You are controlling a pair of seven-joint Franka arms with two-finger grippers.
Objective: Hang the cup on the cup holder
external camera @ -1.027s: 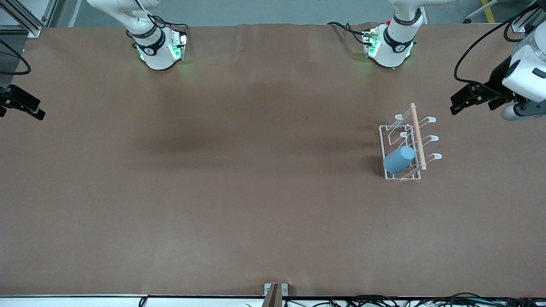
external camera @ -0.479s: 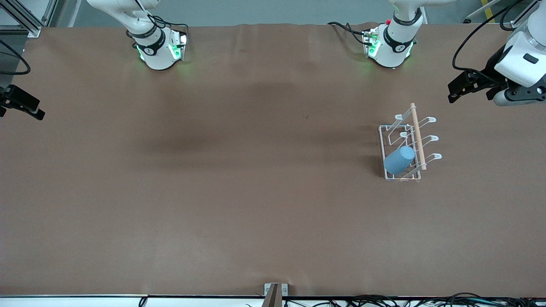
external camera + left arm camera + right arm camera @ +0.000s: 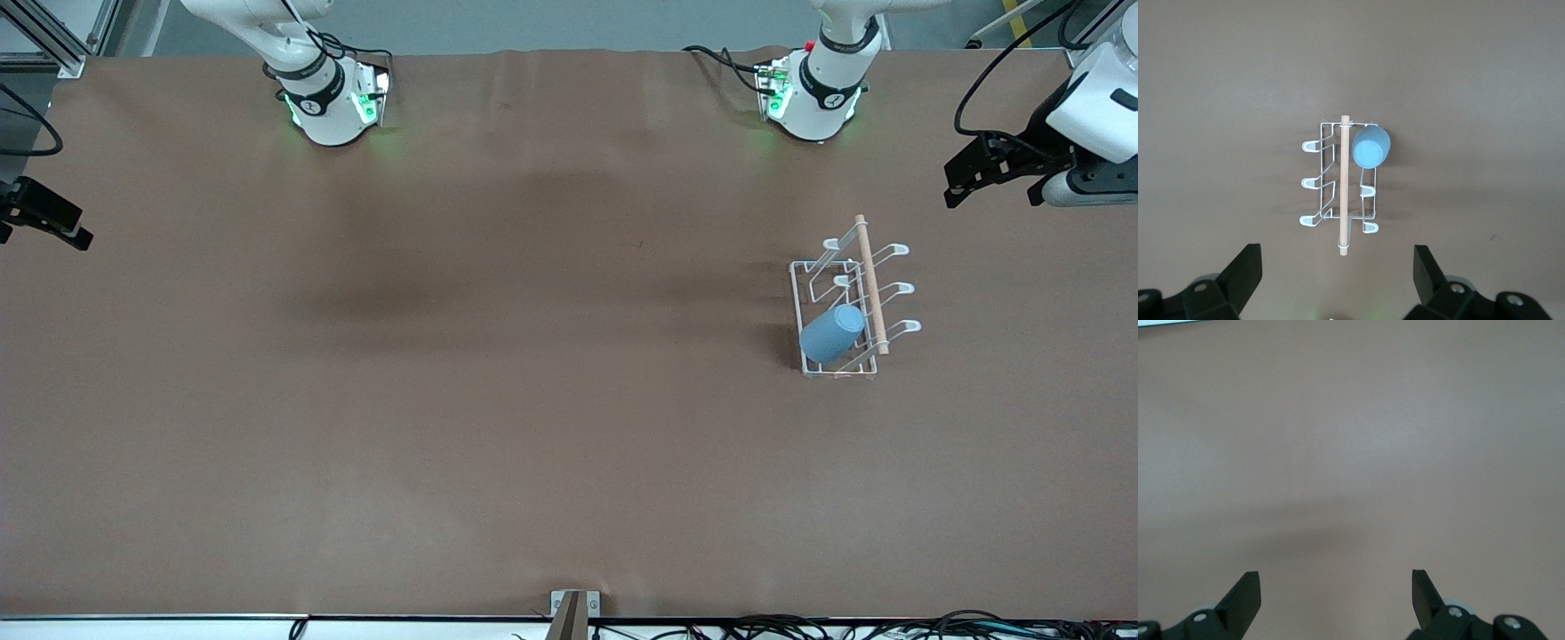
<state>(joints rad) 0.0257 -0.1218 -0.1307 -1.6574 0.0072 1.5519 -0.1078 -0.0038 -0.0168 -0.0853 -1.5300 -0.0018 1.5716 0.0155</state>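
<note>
The light-blue cup (image 3: pixel 832 333) hangs mouth-down on a prong of the white wire cup holder (image 3: pixel 811 266), on the holder's end nearer the front camera. The holder has a wooden rod (image 3: pixel 870 284) across its top and stands toward the left arm's end of the table. The left wrist view also shows the cup (image 3: pixel 1371 147) and the holder (image 3: pixel 1313 219). My left gripper (image 3: pixel 965 173) is open and empty, up over the table at the left arm's end, apart from the holder. My right gripper (image 3: pixel 44 222) is open and empty at the right arm's end; its wrist view shows only bare table.
The brown table (image 3: pixel 498 400) is bare apart from the holder. The two arm bases (image 3: pixel 333 107) stand along the table's edge farthest from the front camera. Cables lie along the near edge.
My left gripper has moved up and away from the cup holder, toward the edge where the arm bases stand. The cup stays on the holder. The right arm has not moved.
</note>
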